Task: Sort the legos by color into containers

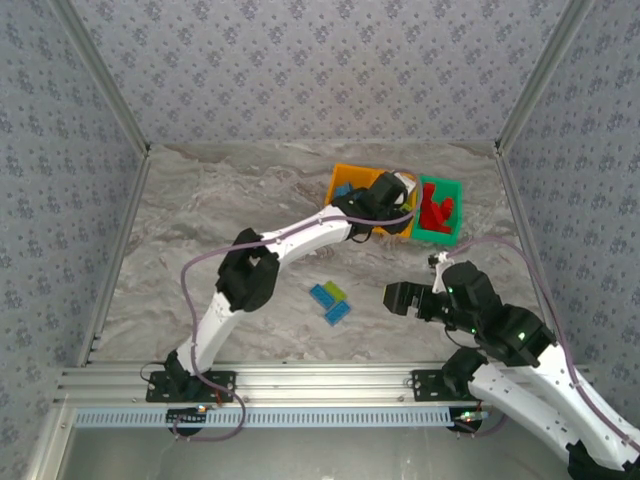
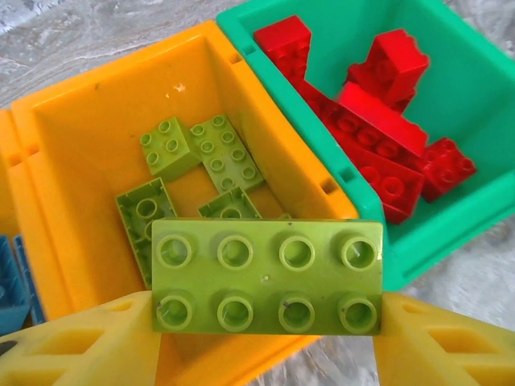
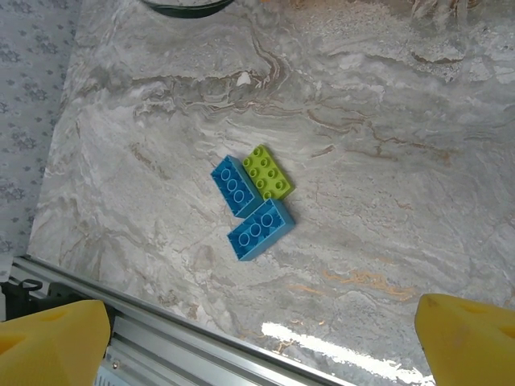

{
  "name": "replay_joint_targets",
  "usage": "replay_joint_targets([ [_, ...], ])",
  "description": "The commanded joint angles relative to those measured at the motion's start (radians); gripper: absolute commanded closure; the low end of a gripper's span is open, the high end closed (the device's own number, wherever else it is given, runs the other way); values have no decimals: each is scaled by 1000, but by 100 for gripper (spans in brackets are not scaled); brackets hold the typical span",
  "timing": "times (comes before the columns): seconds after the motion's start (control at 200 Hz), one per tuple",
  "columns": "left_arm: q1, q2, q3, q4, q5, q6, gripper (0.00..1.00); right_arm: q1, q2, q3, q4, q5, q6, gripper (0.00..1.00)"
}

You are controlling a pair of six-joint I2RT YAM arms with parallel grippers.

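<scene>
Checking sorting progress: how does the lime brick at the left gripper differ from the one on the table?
The held lime brick sits in the left gripper above the orange bin; the loose lime brick lies on the table. Lime bricks lie under the held one; a blue brick touches the loose one. Both show studs up.

Marbled table [image 1: 200, 220] bears three bricks [image 1: 330, 302] and bins [image 1: 440, 182].

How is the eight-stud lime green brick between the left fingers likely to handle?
The lime green brick looks like rigid moulded plastic, so it probably won't flex between the left fingers. An upturned brick in the orange bin shows a hollow underside, so it is likely light. Its smooth ends could slip.
</scene>
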Motion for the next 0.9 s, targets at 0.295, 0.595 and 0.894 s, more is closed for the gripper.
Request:
replay_joint_targets([
  [0.295, 0, -48, 122, -100, -13, 32, 15, 9, -46, -15, -26, 25, 33, 0],
  [0.595, -1, -579, -534, 146, 47, -34, 14, 11, -3, -11, -42, 46, 29, 0],
  [0.894, -34, -1283, -1103, -20, 1, 144, 6, 141, 346, -10, 180, 59, -9, 4],
])
